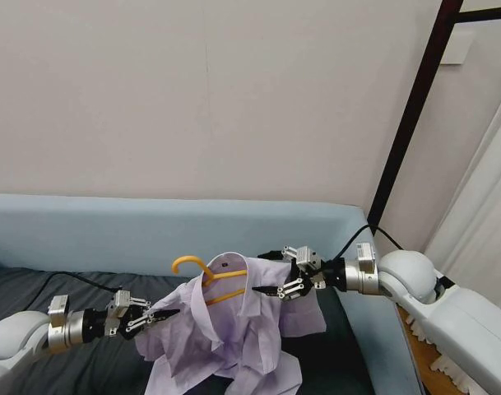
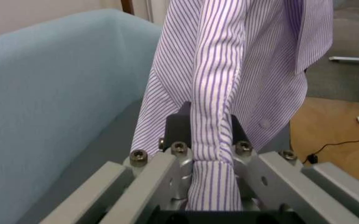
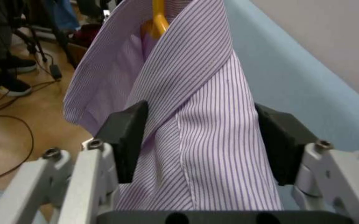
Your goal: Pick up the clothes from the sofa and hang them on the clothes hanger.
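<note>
The shirt (image 1: 225, 337) is white with fine purple stripes. It is draped over a yellow hanger (image 1: 202, 271) and held up between the two arms, above the dark seat of the pale blue sofa (image 1: 110, 230). The hanger's hook sticks up out of the open collar, and a dark label shows inside the neck. The body and sleeves sag in loose folds toward the seat. The left gripper (image 1: 164, 314) reaches in from the left and is clamped nearly closed on a narrow rolled fold at the shirt's edge; in the left wrist view the cloth is pinched tight between its black pads (image 2: 179, 128). The right gripper (image 1: 266, 290) meets the opposite shoulder. Its jaws stand wider, and its pads (image 3: 126, 135) are still open around the shoulder cloth.
</note>
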Tool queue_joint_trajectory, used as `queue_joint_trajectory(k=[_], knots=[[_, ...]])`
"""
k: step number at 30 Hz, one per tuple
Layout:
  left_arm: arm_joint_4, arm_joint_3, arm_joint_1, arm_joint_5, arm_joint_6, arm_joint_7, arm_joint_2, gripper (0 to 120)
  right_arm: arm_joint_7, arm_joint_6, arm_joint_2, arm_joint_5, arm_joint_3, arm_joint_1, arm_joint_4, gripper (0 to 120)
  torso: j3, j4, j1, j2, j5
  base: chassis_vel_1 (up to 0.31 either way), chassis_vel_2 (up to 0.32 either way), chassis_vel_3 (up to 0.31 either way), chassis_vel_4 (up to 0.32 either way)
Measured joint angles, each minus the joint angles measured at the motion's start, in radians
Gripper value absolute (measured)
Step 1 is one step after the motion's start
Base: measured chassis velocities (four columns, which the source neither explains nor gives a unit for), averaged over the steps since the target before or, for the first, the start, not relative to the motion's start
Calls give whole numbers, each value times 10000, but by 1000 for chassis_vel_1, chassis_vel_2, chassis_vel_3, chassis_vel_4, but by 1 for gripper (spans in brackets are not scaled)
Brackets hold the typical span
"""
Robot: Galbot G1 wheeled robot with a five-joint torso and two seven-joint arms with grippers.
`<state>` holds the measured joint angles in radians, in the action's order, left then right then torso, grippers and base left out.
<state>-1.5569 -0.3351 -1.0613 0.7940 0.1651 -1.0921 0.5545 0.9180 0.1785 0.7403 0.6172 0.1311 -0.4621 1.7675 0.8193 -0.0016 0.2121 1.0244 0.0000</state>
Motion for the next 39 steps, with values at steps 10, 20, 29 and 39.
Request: queue_joint_trajectory(k=[10, 20, 29, 39], knots=[[87, 169, 220, -71, 81, -74, 82, 3, 642, 133, 155, 166, 158, 451, -377, 21, -1, 0, 0, 0, 0, 0, 0, 0, 0], [224, 229, 362, -163, 220, -202, 93, 3, 1554, 233, 274, 371, 145, 500, -603, 8, -1, 0, 0, 0, -1, 0, 0, 0, 0], [727, 375, 694, -44, 777, -46, 223, 12, 1242, 192, 203, 800, -29, 291, -542, 8, -1, 0, 0, 1, 0, 0, 0, 0, 0], [382, -134, 1048, 2011, 1059, 145, -174, 49, 521, -160, 167, 1117, -587, -186, -517, 8, -1, 0, -1, 2, 0, 0, 0, 0, 0]])
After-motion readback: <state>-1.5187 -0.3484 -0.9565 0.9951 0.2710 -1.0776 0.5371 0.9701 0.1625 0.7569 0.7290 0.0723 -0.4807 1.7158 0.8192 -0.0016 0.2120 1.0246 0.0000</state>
